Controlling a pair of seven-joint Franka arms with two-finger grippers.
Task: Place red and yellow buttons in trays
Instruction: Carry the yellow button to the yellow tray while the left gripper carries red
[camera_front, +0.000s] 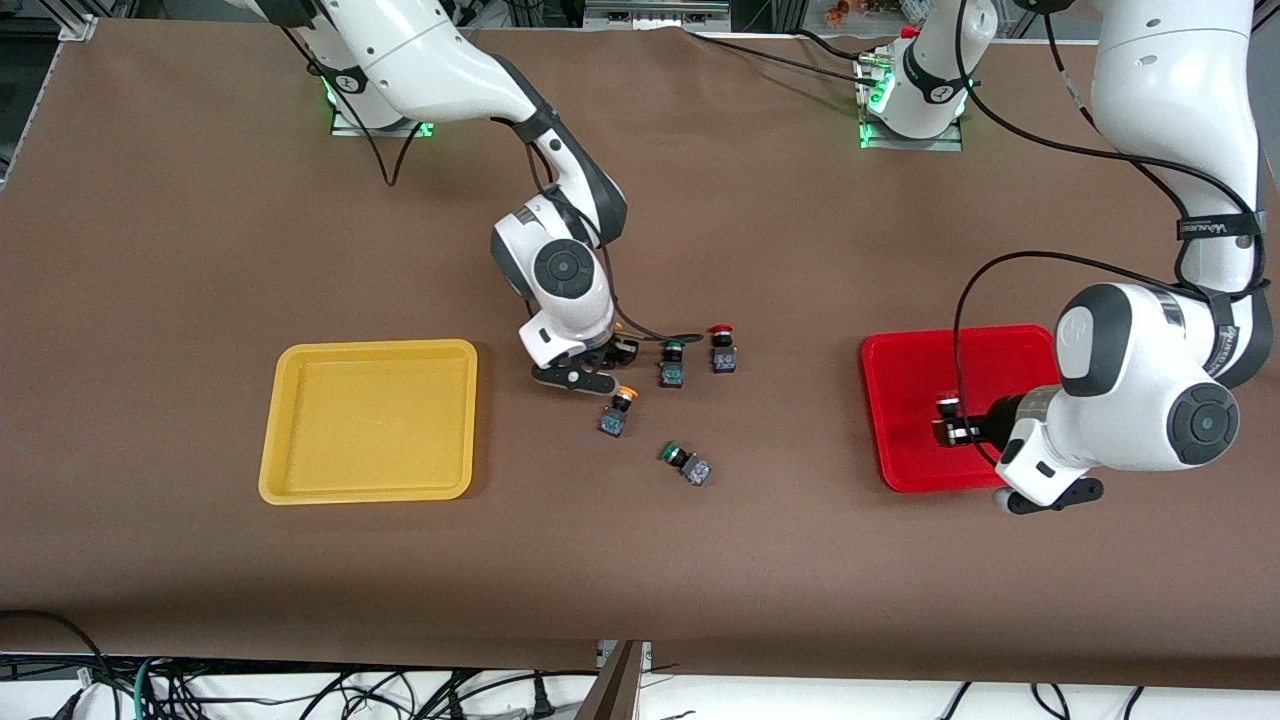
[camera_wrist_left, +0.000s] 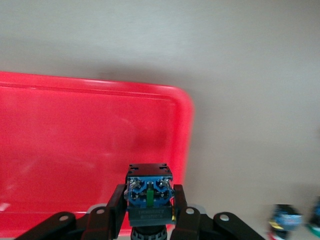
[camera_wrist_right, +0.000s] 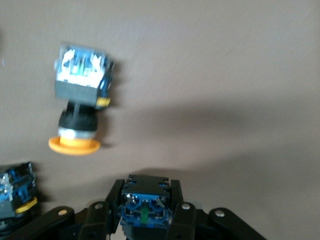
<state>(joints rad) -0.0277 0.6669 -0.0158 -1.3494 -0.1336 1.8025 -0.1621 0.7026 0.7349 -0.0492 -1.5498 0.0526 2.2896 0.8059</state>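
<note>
Left gripper (camera_wrist_left: 150, 212) jaws clamped a blocky dark button switch (camera_wrist_left: 149, 192) with blue terminal face, over the glossy red rounded-corner plastic tray (camera_front: 905, 440); cap colour hidden in both views. Right gripper (camera_wrist_right: 146, 220) jaws pinched a like switch (camera_wrist_right: 146, 205) low over the matte brown tabletop (camera_front: 200, 250) near the loose cluster. Right wrist view showed the orange-yellow mushroom-capped button (camera_wrist_right: 80, 102) lying on its side. Front view showed the empty-looking yellow plastic tray (camera_front: 290, 420), red-capped button (camera_front: 722, 350), two green-capped switches (camera_front: 672, 364).

Yellow tray (camera_front: 370, 420) and red tray (camera_front: 920, 400) lie flat; one yellow-capped button (camera_front: 617, 410) and one red-capped button (camera_front: 722, 350) between them
</note>
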